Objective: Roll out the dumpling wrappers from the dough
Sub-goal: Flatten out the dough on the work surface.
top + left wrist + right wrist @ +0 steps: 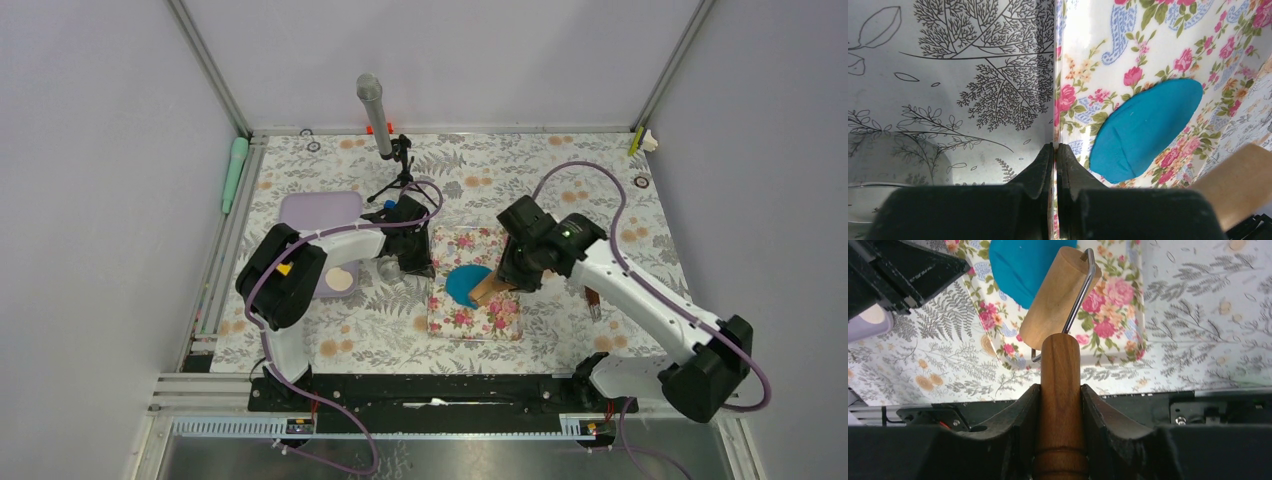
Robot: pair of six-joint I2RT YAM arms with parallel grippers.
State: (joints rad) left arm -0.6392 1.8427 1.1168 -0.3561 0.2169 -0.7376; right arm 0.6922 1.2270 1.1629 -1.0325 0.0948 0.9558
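The dough (462, 287) is a flattened, roundish sheet of bright blue clay on the floral pink mat (500, 315). My right gripper (1060, 387) is shut on the handle of the wooden roller (1060, 360). The roller's drum (1058, 295) is held tilted above the mat, over the dough's (1020, 265) right edge. My left gripper (1055, 146) is shut on the mat's (1088, 60) left edge, with the dough (1148, 127) just to its right. No separate dumpling wrappers are in view.
A lilac tray (320, 215) sits left of the mat, partly under the left arm, with a pale disc (340, 280) on it. A microphone on a stand (380, 120) rises at the back. A green tool (234, 170) lies along the left rail.
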